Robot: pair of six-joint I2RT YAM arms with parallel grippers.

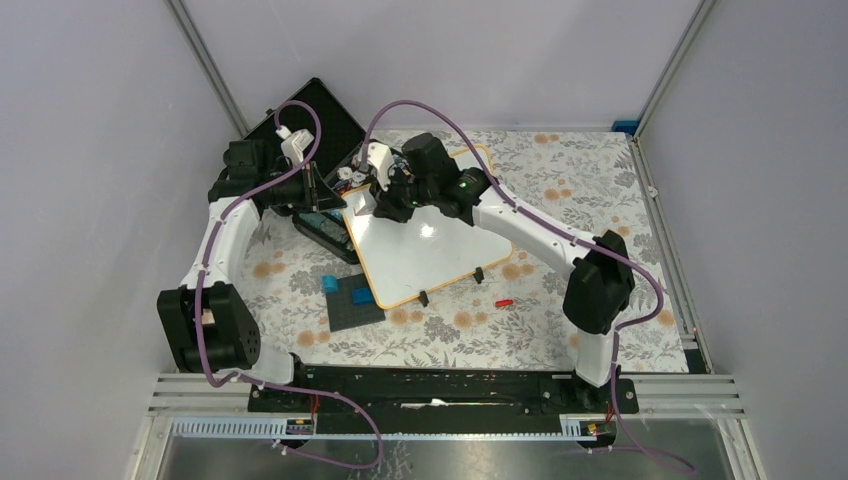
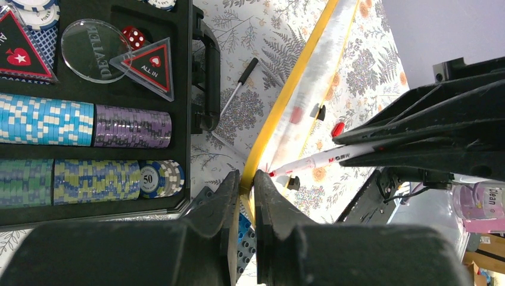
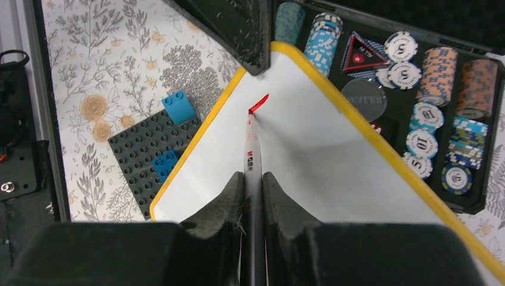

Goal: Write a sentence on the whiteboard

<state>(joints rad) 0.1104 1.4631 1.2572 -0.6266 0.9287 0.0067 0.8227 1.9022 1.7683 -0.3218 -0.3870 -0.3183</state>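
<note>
The whiteboard (image 1: 432, 250) lies tilted on the flowered table, its white face (image 3: 315, 149) edged by a yellow-tan frame (image 2: 286, 101). My left gripper (image 2: 246, 179) is shut on that frame at the board's far-left corner (image 1: 346, 207). My right gripper (image 3: 253, 180) is shut on a white marker (image 3: 251, 149) and hangs over the board's far-left part (image 1: 386, 206). The marker's red tip touches the board close to that corner. Of the sentence, only one short red stroke (image 3: 258, 103) shows, right at the tip. The marker (image 2: 324, 159) also shows in the left wrist view.
An open black case of poker chips (image 1: 318, 125) (image 3: 417, 77) (image 2: 89, 119) sits just behind the board. A dark grey plate with blue blocks (image 1: 354, 300) (image 3: 149, 149) lies by the board's near-left edge. A red cap (image 1: 503, 301) rests in front of the board's near-right corner, a black pen (image 2: 238, 83) beside the case.
</note>
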